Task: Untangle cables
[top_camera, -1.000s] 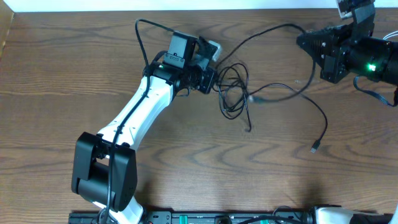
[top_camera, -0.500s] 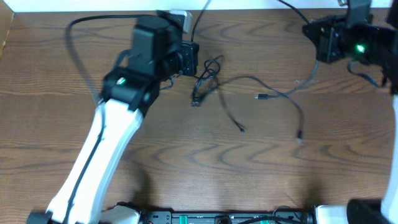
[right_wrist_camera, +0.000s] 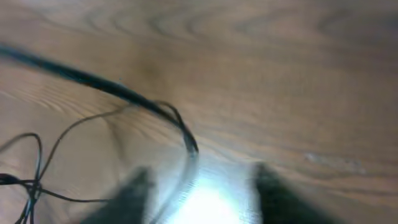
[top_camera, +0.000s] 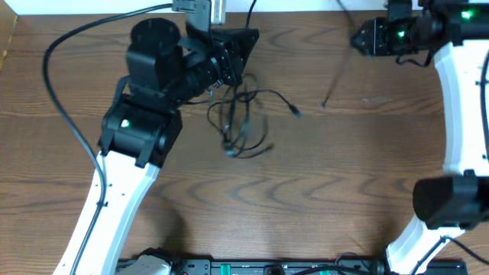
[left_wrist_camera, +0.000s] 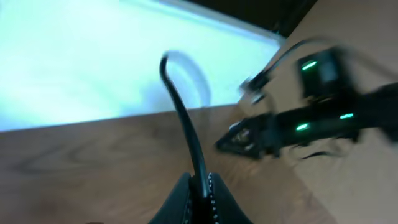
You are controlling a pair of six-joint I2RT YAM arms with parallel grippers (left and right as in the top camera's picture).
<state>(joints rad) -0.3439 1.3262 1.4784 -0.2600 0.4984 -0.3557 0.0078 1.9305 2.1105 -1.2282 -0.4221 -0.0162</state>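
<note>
Pinching a black cable [left_wrist_camera: 185,118], the left gripper [left_wrist_camera: 200,186] hangs above the table [top_camera: 344,191].

Your overhead view is evenly lit and mostly sharp, with soft shadows on the table [top_camera: 306,191], but your left wrist view smears with motion, the cable [left_wrist_camera: 184,119] soft against blown-out white glare, and your right wrist view blurs heavily around a bright reflection low down.

I'm looking at a robotics lab bench: a wood-grain table [top_camera: 321,191], a white-and-black left arm [top_camera: 114,198] and right arm [top_camera: 458,99] with green status lights, and a black equipment rail [top_camera: 267,267] along the bottom edge.
</note>
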